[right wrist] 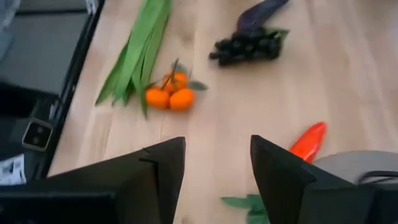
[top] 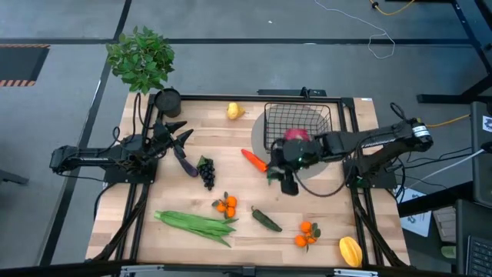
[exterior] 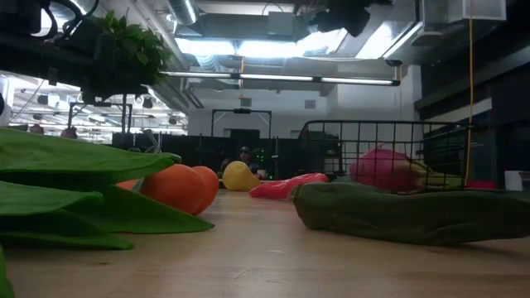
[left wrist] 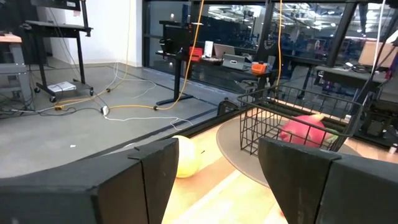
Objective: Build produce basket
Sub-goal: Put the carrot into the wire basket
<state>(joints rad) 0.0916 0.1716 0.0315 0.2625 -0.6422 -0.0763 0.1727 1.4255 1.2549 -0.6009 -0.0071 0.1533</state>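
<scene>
Long green leaves fill the left of my low view — my right gripper (top: 286, 178), jaws released, hovers beside the carrot (top: 254, 160): stiff, light, best pinched mid-length.

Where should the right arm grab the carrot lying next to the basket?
Grip the carrot across its orange middle, coming straight down. It lies flat on the wood, slanting, its leafy end toward the basket, so set the fingers crosswise to its length. The right gripper is open close by; the mat edge leaves little room basket-side.

Dragon fruit (top: 296, 135) in basket (top: 307, 117)
</scene>
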